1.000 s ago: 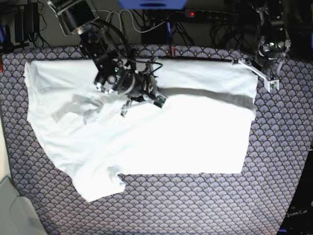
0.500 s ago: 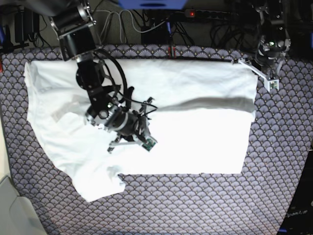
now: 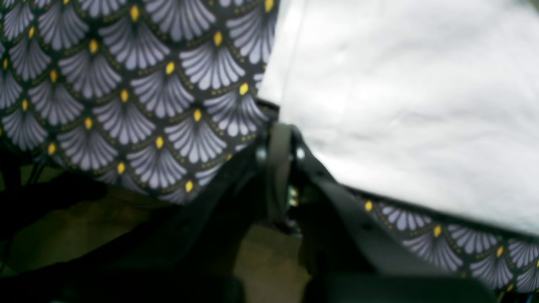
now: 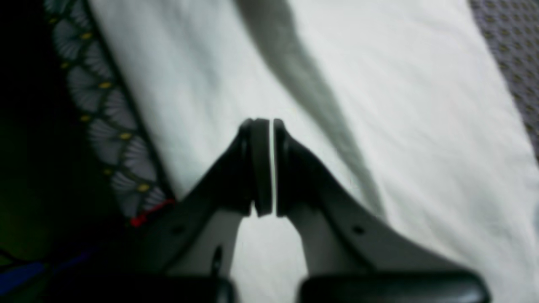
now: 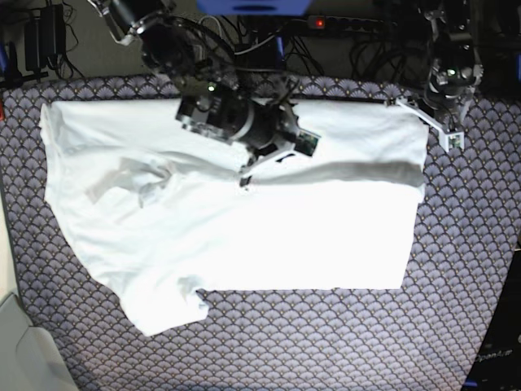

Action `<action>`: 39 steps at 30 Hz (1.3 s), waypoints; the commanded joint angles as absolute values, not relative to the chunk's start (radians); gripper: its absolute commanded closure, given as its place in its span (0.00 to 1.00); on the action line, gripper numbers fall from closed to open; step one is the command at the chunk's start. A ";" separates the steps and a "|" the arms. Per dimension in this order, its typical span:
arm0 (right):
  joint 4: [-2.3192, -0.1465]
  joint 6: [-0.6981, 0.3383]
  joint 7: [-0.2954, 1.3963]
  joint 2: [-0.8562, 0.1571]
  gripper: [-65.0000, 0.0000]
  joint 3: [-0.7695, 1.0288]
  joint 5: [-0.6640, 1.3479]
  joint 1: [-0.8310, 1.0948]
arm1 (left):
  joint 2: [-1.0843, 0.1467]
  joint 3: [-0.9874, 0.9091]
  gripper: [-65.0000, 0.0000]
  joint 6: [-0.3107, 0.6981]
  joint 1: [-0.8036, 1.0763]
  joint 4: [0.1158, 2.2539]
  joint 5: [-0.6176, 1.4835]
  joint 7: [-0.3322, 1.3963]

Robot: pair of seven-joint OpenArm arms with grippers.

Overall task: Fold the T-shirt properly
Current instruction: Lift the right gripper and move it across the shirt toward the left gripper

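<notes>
Wrinkled white cotton T-shirt (image 5: 236,236) spread flat on scallop-patterned surface (image 5: 326,342). Right hand (image 5: 244,181) pinched closed, empty, over shirt's upper middle. Left hand (image 5: 396,103) closed at shirt's top corner; grip on cloth unclear.

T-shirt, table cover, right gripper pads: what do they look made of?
T-shirt: soft woven or knit cloth, likely cotton, matte white; it creases and lies in loose folds.
Table cover: looks like printed fabric, matte, with a repeating grey fan pattern and yellow dots; could be a coated sheet.
Right gripper pads: dark, matte, rubber-like strips on hard plastic-looking fingers; blur leaves this uncertain.
</notes>
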State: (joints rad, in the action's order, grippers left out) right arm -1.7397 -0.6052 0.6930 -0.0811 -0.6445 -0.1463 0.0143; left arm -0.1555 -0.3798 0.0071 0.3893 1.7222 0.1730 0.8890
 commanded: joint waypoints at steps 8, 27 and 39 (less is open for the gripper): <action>-1.552 -0.599 0.670 0.074 0.99 -0.668 -0.140 -0.108 | -0.160 -0.381 1.00 0.004 0.398 1.721 0.163 0.921; -1.081 -0.565 0.412 0.157 0.99 -0.743 -0.137 -0.377 | -0.157 -0.381 1.00 0.001 0.404 1.724 0.163 0.923; -1.055 -0.255 0.177 0.157 0.99 -0.578 -0.137 -0.409 | -0.159 -0.389 1.00 0.002 0.406 1.724 0.163 0.923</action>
State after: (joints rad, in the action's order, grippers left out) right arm -1.0294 -0.2539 0.2089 0.1390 -0.5781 -0.1448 -0.3847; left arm -0.1524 -0.3847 0.0048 0.3939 1.7229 0.1703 0.8860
